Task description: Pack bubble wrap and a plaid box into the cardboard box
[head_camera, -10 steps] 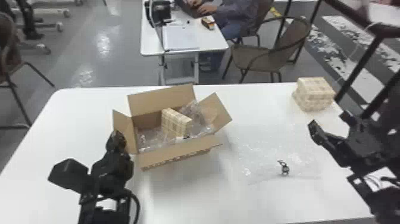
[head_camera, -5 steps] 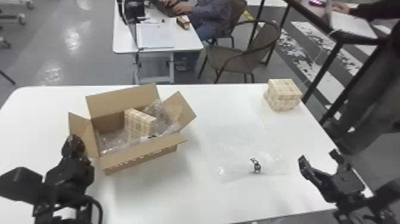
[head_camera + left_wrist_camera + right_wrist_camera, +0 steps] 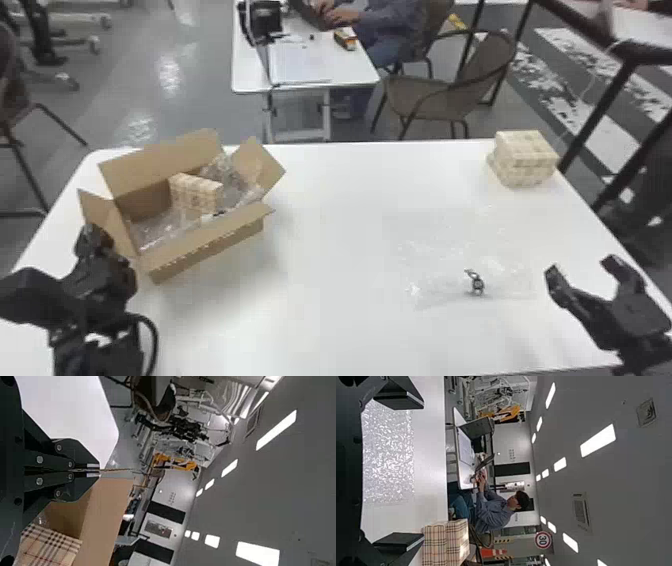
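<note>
Nearest me, my right claw (image 3: 582, 266) hangs spread and empty beside the wrap (image 3: 445, 297), and my left claw (image 3: 93, 470) is clenched on a flap (image 3: 119, 470) of the box (image 3: 207, 250). The wrap lies loose on the desk (image 3: 350, 310), with a small dark thing (image 3: 476, 284) on or over it; I can't tell which. Beyond it to the left the box stands open, a plaid box (image 3: 192, 192) inside among clear packing (image 3: 162, 230). Farthest off, more plaid boxes (image 3: 525, 160) sit at the desk's far right corner. I judge the plaid box is in and the step now is dragging the box to the left by its flap. Adding the wrap after that calls for my right claw to come down to the sheet, pinch an edge, lift it clear and bring it across to the box while my left steadies the flap. From my head the wrap is a faint glassy patch; my right wrist gives me its bubbled surface. My left wrist picks out the dark and red check that my head sees as pale blocks.
</note>
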